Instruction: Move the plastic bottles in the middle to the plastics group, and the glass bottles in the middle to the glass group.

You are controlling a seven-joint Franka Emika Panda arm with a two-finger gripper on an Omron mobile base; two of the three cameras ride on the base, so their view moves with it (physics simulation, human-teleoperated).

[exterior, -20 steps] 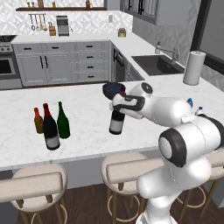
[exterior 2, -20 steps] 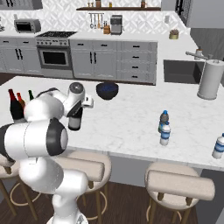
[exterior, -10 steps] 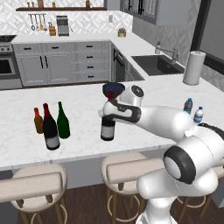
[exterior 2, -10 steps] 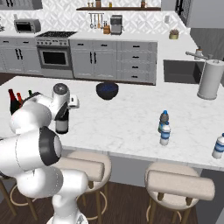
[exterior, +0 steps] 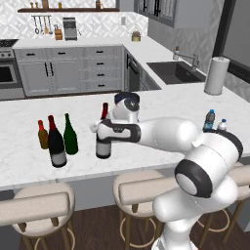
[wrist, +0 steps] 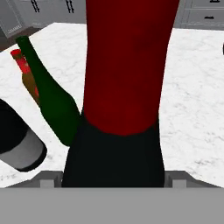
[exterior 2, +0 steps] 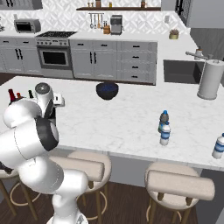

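Observation:
My gripper [exterior: 104, 131] is shut on a near-black wine bottle [exterior: 102, 145] with a red foil top, held upright low over the counter. Left of it stands the glass group: a small amber bottle [exterior: 43, 135], a slender green bottle [exterior: 70, 135] and a second red-topped wine bottle [exterior: 56, 145]. In the hand view the held bottle [wrist: 127, 74] is close in front, with the green bottle [wrist: 53, 103], the amber one [wrist: 26, 78] and the other wine bottle [wrist: 18, 142] to its left. The clear plastic bottle [exterior 2: 165, 134] stands beside the blue-tinted one [exterior 2: 163, 118].
A dark bowl [exterior 2: 107, 90] sits mid-counter towards the far side. A paper towel roll [exterior 2: 208, 79] stands by the sink [exterior 2: 183, 71]. Another clear bottle [exterior 2: 218, 146] stands near the counter's right end. Padded stools [exterior: 141, 188] line the near edge.
The arm has swung left with the wine bottle in its grip, bringing it from the middle of the counter close to the glass group. The other bottles have not moved.

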